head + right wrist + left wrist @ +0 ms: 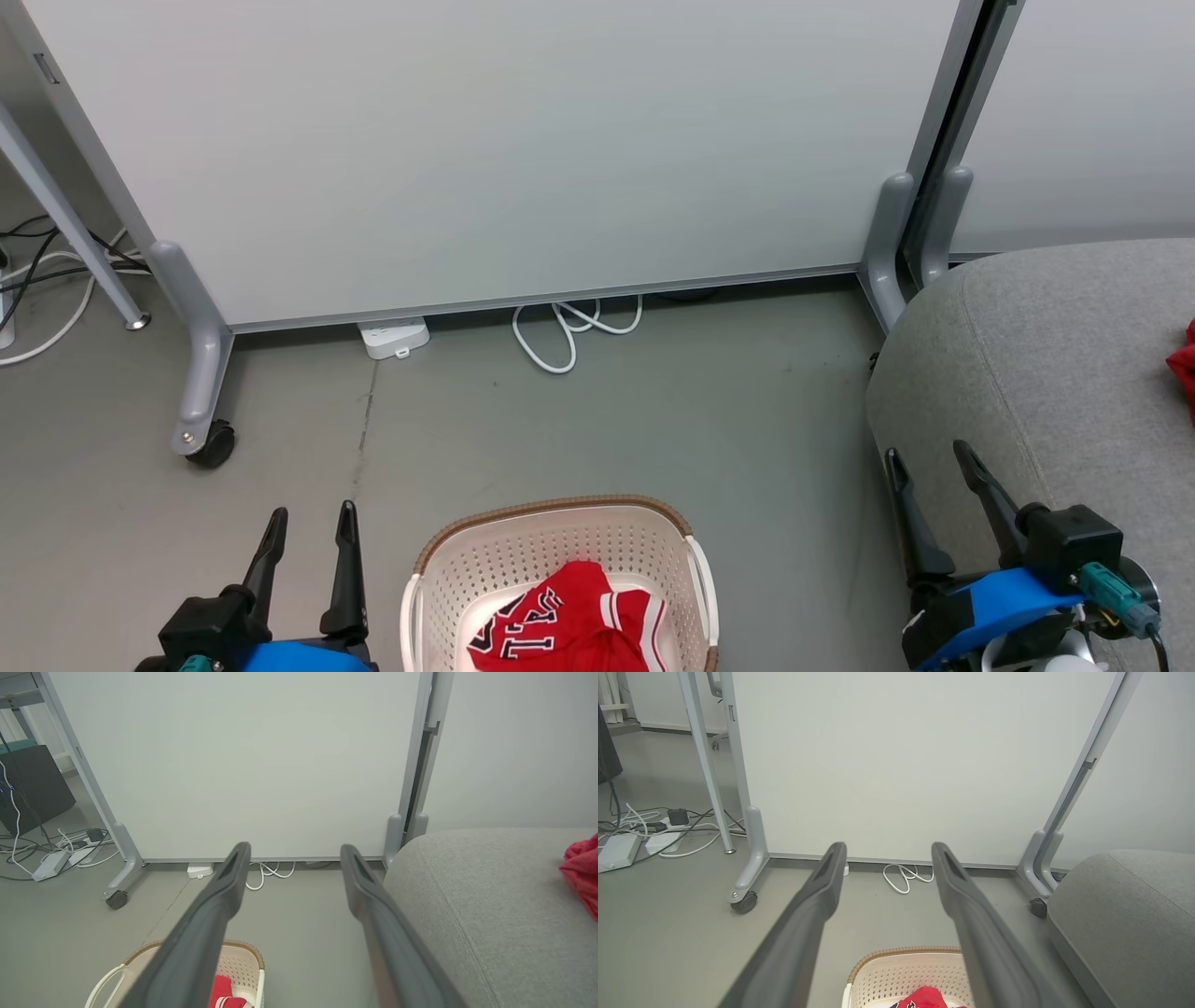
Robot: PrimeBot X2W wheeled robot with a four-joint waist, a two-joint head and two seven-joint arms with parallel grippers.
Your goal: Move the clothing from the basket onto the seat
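Currently one red garment (569,621) is seen crumpled inside the basket (551,509), with white lettering and striped trim facing up. A second red garment (1184,369) is seen well right of the basket, resting on the seat (1036,373); most of it is cut off by the edge of the head view. The seat is placed right of the basket, apart from it, with bare floor (794,448) between.

The left tool (313,509) is held just left of the basket, fingers spread apart, nothing gripped. The right tool (926,450) is held well right of the basket, by the seat's nearest corner, fingers likewise spread and empty. Contact with the seat cannot be told. The basket and both garments are touched by neither tool.

Beyond the basket a white partition (485,149) is stood on grey legs, with a caster (213,446) seen beyond and left of the basket. A white cable loop (571,331) and a white power strip (394,336) are laid on the floor beyond the basket, at the partition's lower edge.
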